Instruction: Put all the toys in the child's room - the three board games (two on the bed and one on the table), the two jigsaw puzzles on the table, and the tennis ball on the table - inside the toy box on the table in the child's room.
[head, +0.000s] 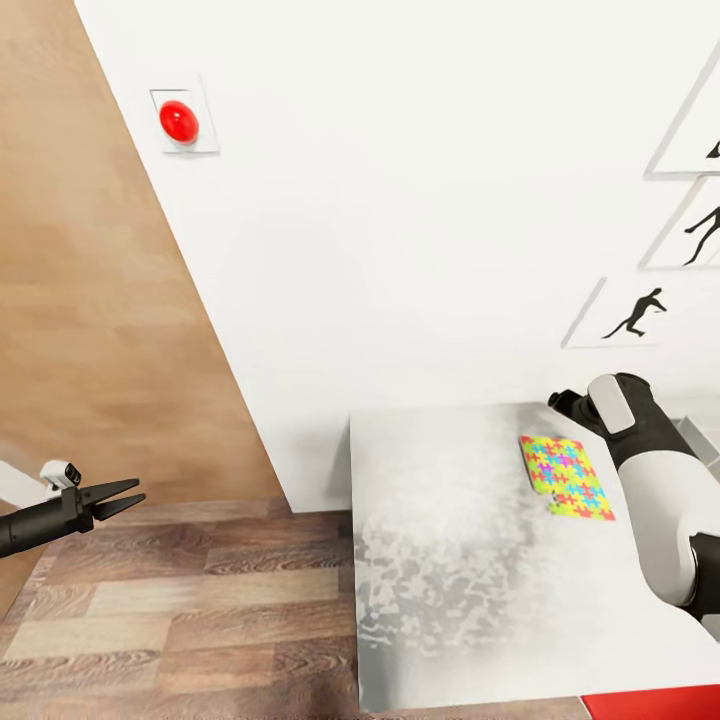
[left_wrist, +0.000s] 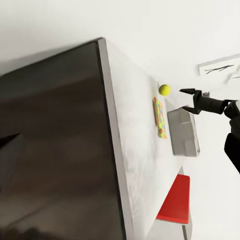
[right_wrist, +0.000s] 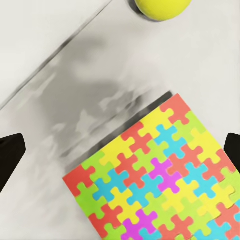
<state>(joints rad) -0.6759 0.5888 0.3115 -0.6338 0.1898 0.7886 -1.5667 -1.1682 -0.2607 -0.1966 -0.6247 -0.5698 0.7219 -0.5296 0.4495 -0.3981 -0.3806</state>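
The table (head: 450, 600) is the landmark; it stands against the white wall (head: 420, 220), with wood floor (head: 180, 610) beside its end. A jigsaw puzzle (head: 566, 478) lies flat on the tabletop near the wall edge, and a second square seems to lie under it, slightly offset. The tennis ball (right_wrist: 162, 7) rests on the table just beyond the puzzle's far corner, near the wall and apart from the puzzle. The toy box (left_wrist: 183, 132) sits on the table just beside the puzzle, on the side away from the table's end. A red seat-like surface is off the table, beyond the edge away from the wall.

The right gripper (left_wrist: 190, 100) hovers above the table over the puzzle and ball, fingers spread apart and holding nothing. The left gripper (head: 130, 493) hangs over the floor, well off the table's end, fingers slightly parted and empty.

A red button (head: 179, 121) is on the wall above the floor.
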